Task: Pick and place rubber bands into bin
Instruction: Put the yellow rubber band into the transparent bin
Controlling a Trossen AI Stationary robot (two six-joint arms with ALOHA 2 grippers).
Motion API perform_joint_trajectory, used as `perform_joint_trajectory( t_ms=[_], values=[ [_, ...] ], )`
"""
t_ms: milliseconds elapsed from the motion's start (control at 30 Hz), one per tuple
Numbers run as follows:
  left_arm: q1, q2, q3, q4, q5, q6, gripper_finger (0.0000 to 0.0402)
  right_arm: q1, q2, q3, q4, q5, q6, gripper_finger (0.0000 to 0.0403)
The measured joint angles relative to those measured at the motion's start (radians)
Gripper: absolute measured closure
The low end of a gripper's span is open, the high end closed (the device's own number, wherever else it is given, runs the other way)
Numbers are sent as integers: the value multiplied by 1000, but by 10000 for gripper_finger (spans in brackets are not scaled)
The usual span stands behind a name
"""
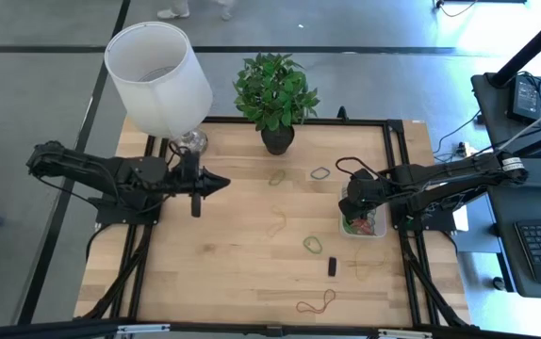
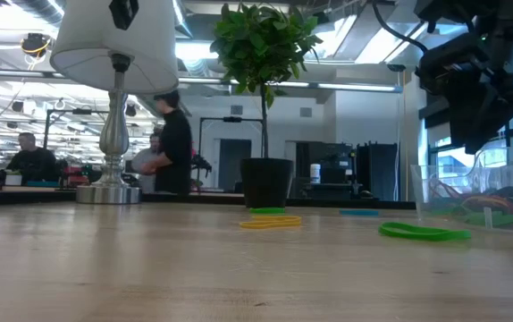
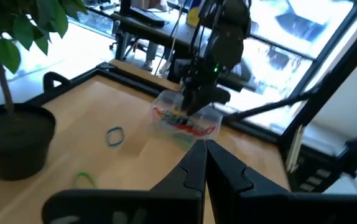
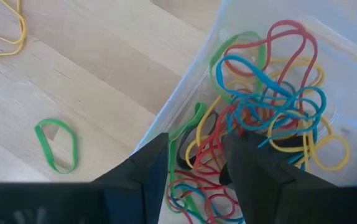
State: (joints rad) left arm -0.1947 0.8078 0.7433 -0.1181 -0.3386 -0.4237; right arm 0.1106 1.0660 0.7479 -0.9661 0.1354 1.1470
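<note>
Many rubber bands (image 4: 272, 118) already lie in the bin (image 4: 185, 87); several remain mid-frame on the table (image 1: 233, 264). My right claw (image 4: 194, 165) hangs released over it; my left claw (image 3: 206, 163) waits clenched.

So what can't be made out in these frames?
- High view: contents of the small clear plastic bin are hidden under the right gripper.
- Right wrist view: the heaped thin coloured rubber bands overlap too much to count, and the frame edge cuts the bin.
- Low view: the shut left gripper is out of frame.
</note>
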Motion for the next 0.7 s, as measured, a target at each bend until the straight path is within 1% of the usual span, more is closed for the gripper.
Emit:
perform_joint_trajectory(
  t_ms=[100,267,333,433,700],
  values=[
    [0,20,0,57,-1,-43,397,0,0,0,0,3,-13,240],
    [0,52,0,119,-9,-55,397,0,0,0,5,4,-44,240],
    [0,70,0,138,-30,-90,398,0,0,0,5,4,-80,240],
    [0,90,0,170,-34,-137,397,0,0,0,5,5,-128,240],
    [0,152,0,287,-28,-166,395,0,0,0,5,5,-218,240]
  ],
)
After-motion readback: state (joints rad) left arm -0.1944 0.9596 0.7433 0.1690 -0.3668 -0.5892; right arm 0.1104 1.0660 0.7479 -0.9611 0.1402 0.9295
